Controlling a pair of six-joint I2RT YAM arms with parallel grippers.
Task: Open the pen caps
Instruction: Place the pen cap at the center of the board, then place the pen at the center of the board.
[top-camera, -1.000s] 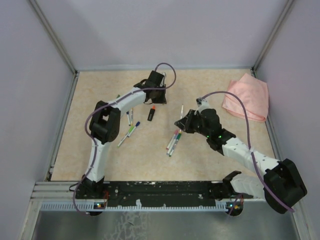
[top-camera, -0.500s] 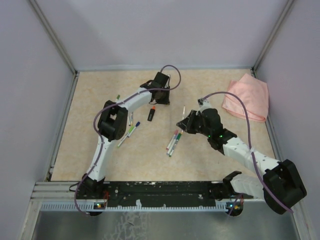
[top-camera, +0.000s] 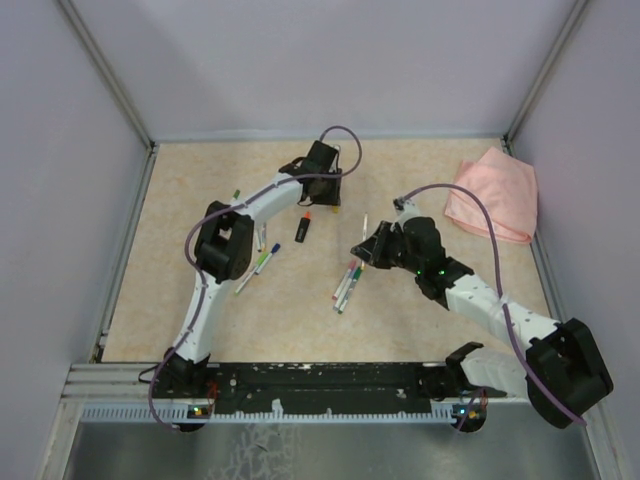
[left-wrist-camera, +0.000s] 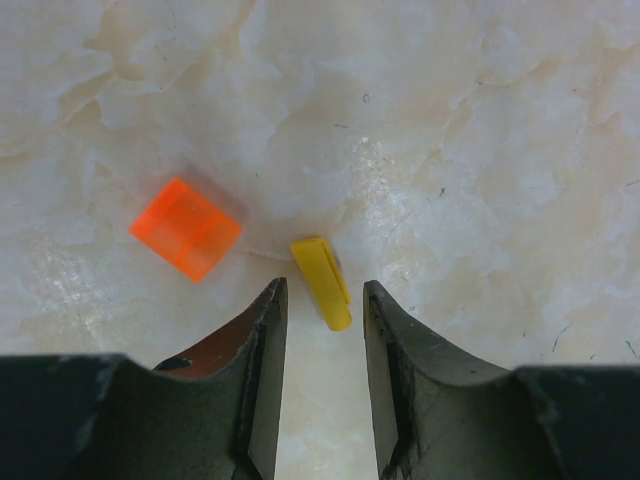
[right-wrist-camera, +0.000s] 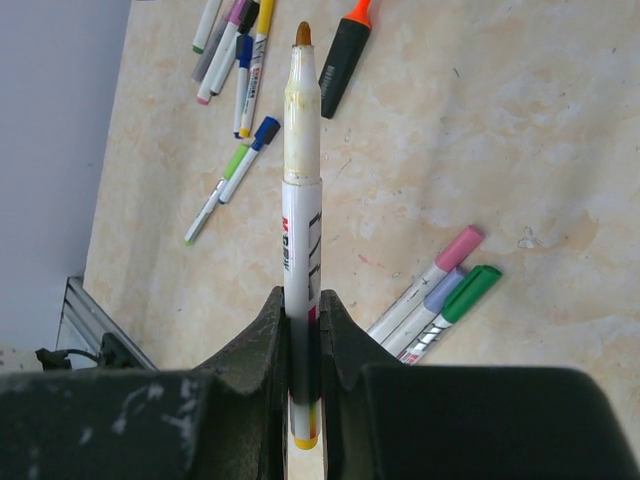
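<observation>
Plainly, two loose caps show under the left wrist: one orange cap (left-wrist-camera: 186, 228) left of centre and one yellow cap (left-wrist-camera: 322, 282) mid-frame. The left gripper (left-wrist-camera: 318, 305) stands half parted astride the yellow cap's lower end, gripping nothing. The right gripper (right-wrist-camera: 302, 300) is clenched on one bare-tipped marker (right-wrist-camera: 301, 150).

**Q:** Which colours mark the loose caps in the left wrist view?
**A:** Yellow cap (left-wrist-camera: 322, 282), opaque. Orange cap (left-wrist-camera: 186, 228), bright and translucent. Table (left-wrist-camera: 450, 120), cream marbled with tan veins.

**Q:** And in the right wrist view?
**A:** Uncapped marker (right-wrist-camera: 301, 200): white barrel, red and black print, ochre tip, yellow end. Highlighter (right-wrist-camera: 345, 50): black, orange tip. Beside it, pink cap (right-wrist-camera: 460, 245), lilac cap (right-wrist-camera: 443, 285), green cap (right-wrist-camera: 473, 290).
</observation>
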